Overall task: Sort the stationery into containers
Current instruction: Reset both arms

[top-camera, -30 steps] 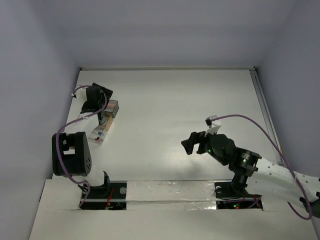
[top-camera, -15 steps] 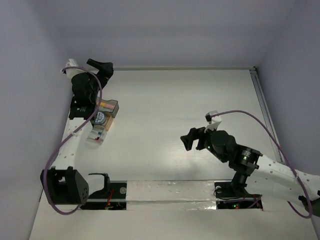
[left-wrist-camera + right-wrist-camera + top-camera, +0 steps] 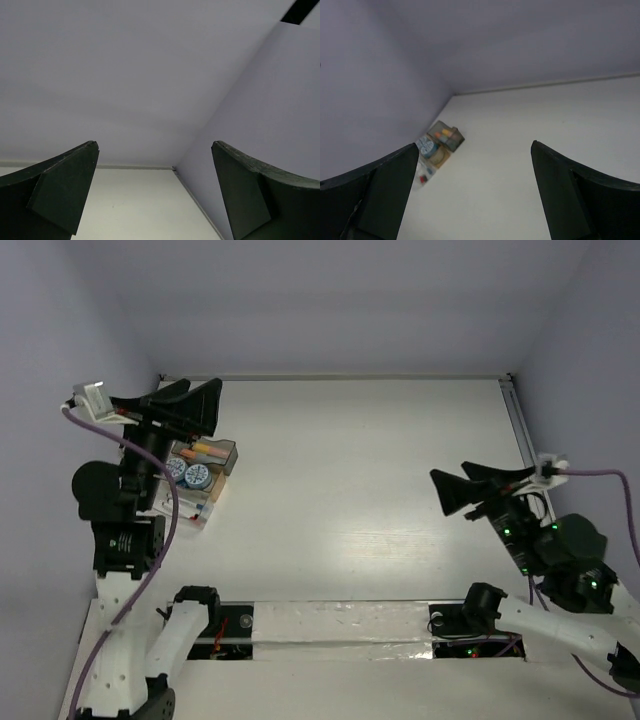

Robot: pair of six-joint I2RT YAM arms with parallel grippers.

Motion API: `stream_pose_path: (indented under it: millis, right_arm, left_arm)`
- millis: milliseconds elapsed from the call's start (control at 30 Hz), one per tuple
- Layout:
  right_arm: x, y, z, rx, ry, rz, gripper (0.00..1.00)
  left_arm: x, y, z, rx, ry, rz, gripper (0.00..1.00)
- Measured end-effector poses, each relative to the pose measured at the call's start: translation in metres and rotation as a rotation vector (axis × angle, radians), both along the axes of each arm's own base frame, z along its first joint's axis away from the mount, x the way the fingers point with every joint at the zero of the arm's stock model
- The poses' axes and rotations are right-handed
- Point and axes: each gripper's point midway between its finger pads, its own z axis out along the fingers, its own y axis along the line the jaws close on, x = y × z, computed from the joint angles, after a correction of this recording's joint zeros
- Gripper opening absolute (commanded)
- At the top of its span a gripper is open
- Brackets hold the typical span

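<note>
The left hand [image 3: 200, 392] hung open and empty, raised over the left edge of the tabletop [image 3: 360, 460]. Close by sat the grey box [image 3: 230, 456] holding pastel stationery [image 3: 205, 451], the blue-white pot [image 3: 197, 475], its pattern too small to read, and the clear tray [image 3: 195, 512]. Well apart on the right, the right hand [image 3: 448, 478] gaped empty.

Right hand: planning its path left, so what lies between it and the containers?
Only bare white table lies between the right hand and the containers, shown in the top external view; the right wrist view agrees.
</note>
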Motion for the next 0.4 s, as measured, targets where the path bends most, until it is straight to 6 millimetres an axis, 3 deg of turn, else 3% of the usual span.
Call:
stream_pose_path:
  millis: [100, 200, 300, 400]
  right_arm:
    - [-0.012, -0.027, 0.035, 0.08, -0.068, -0.022, 1.0]
    - [-0.018, -0.046, 0.052, 0.128, -0.102, -0.049, 1.0]
    - [-0.016, -0.047, 0.05, 0.118, -0.097, -0.066, 1.0]
    - [-0.008, -0.035, 0.042, 0.075, -0.073, -0.069, 1.0]
  left_arm:
    - [-0.032, -0.004, 0.01, 0.041, -0.063, -0.027, 0.99]
    - [-0.06, -0.005, 0.017, 0.069, -0.132, -0.036, 0.99]
    - [-0.077, -0.005, 0.01, 0.09, -0.162, -0.037, 0.99]
    - [-0.075, -0.006, -0.006, 0.108, -0.143, -0.034, 0.99]
